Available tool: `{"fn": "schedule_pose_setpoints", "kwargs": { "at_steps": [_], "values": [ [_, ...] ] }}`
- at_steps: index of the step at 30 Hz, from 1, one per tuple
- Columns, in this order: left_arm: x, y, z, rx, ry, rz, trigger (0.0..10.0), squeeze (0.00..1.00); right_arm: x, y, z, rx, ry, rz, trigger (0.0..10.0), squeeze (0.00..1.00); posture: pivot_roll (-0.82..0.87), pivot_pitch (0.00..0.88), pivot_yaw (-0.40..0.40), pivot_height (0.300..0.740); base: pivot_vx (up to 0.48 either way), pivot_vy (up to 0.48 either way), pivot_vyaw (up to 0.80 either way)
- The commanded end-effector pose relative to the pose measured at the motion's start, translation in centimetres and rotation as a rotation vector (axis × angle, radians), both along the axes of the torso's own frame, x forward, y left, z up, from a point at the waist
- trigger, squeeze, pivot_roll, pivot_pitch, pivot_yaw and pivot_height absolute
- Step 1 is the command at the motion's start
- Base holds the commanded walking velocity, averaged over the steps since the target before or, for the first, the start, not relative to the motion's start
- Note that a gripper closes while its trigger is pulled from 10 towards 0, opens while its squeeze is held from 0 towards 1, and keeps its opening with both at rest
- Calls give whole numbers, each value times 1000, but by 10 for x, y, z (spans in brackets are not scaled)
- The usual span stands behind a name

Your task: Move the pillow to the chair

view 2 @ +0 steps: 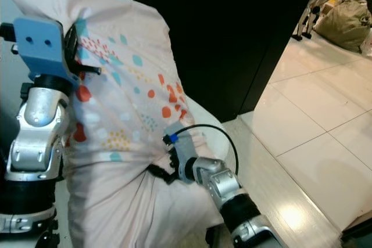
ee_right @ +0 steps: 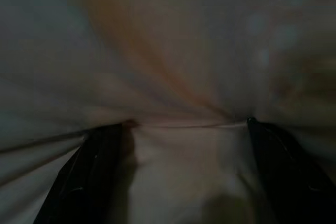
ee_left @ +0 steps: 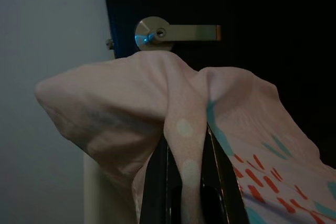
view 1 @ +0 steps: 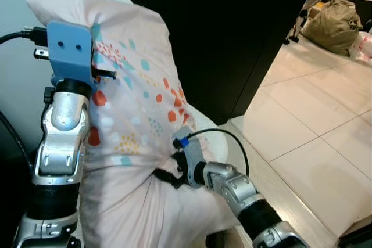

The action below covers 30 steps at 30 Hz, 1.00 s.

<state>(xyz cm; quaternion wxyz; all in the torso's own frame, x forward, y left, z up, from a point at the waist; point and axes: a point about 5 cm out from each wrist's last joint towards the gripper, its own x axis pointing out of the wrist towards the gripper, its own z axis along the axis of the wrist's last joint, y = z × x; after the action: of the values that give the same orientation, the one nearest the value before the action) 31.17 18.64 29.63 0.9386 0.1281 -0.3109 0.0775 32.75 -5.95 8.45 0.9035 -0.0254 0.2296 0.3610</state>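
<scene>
The floor (view 1: pixel 314 114) before me was pale glossy tile, laid in large squares with thin seams. A black door (view 1: pixel 232 33) stood ahead, with a light wall (view 1: pixel 17 50) on its left side. In my left wrist view one silver lever handle (ee_left: pixel 176 32) showed on that door. Far off on the tiles sat one olive bag (view 1: pixel 334 24), slumped.

There was one pillow (view 1: pixel 139 103), pale pink with orange, teal and white spots, and I held it upright in front of me, between my two arms. Behind its top and right edges a white curved surface (view 1: pixel 218 140) showed; I could not tell what it was.

My left claw (ee_left: pixel 184 182) was up at the pillow's top corner, narrow, pinching a fold of the cloth between its two fingers (ee_left: pixel 157 187). My right claw (ee_right: pixel 178 145) was low on the pillow's front, spread wide, both fingers (ee_right: pixel 94 166) pressed into the fabric, which bunched between them. One black cable looped over that wrist.
</scene>
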Motion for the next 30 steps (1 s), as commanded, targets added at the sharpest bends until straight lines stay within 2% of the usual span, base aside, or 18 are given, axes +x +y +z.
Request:
{"fn": "schedule_pose_setpoints", "kwargs": {
  "at_steps": [1,2,3,4,5,6,16,19,20,21,27,30],
  "values": [
    [-8,-4,9,6,-62,6,2078,0,2,-20,-16,-76,38,-119,10000,0,130,95,-170,505,0,0,0],
    [-7,-4,7,6,-57,9,3412,0,4,-21,-15,-75,32,-134,10000,0,133,94,-172,505,0,0,0],
    [-7,-3,6,5,-53,11,3412,0,5,-21,-14,-74,29,-144,10000,0,133,94,-172,505,0,0,0],
    [-7,-2,4,0,-46,15,6706,0,7,-22,-13,-73,18,-166,10000,0,137,95,-173,505,0,0,0],
    [-7,-2,3,-4,-41,18,6706,0,9,-23,-13,-72,11,-181,10000,0,137,95,-173,505,0,0,0],
    [-7,-1,1,-7,-36,23,9843,0,12,-24,-12,-74,-1,-198,10000,0,139,94,-175,505,0,0,0],
    [-3,15,-22,-13,48,119,10000,0,23,-34,-9,-78,-46,-310,10000,0,140,89,-174,505,0,0,0],
    [1,29,-43,3,136,196,10000,0,25,-36,-9,-65,-55,-329,10000,0,139,88,-171,505,0,0,0],
    [4,33,-54,28,193,230,10000,259,24,-36,-10,-63,-56,-328,10000,0,139,88,-169,505,0,0,0],
    [5,37,-64,41,236,255,10000,1000,24,-37,-10,-62,-57,-328,10000,0,140,87,-168,505,0,0,0],
    [6,50,-119,129,488,337,10000,1000,23,-39,-14,-52,-57,-335,10000,0,137,84,-161,505,0,0,0],
    [6,49,-125,162,519,339,10000,1000,24,-38,-13,-50,-64,-337,10000,0,134,83,-159,505,0,0,0]
  ]
}}
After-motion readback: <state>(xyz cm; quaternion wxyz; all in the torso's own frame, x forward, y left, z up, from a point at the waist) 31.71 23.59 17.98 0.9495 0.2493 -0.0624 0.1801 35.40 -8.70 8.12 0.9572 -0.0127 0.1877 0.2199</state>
